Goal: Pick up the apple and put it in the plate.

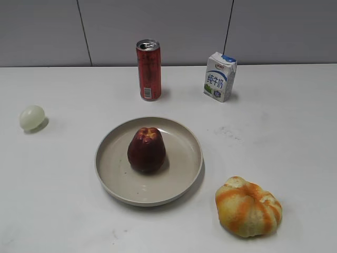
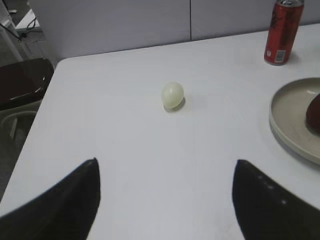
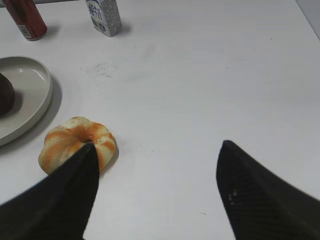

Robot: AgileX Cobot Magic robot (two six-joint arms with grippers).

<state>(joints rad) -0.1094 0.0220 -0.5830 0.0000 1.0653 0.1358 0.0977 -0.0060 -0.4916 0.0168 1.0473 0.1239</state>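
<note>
The dark maroon-red apple stands upright inside the beige plate at the table's middle. The plate's edge also shows in the left wrist view with a sliver of the apple, and in the right wrist view with a sliver of the apple. My left gripper is open and empty over bare table, left of the plate. My right gripper is open and empty, right of the plate. Neither gripper shows in the exterior view.
A red can and a small milk carton stand behind the plate. A pale round ball lies at the left. An orange-and-yellow ribbed bread roll lies front right of the plate. A dark chair stands beyond the table's left edge.
</note>
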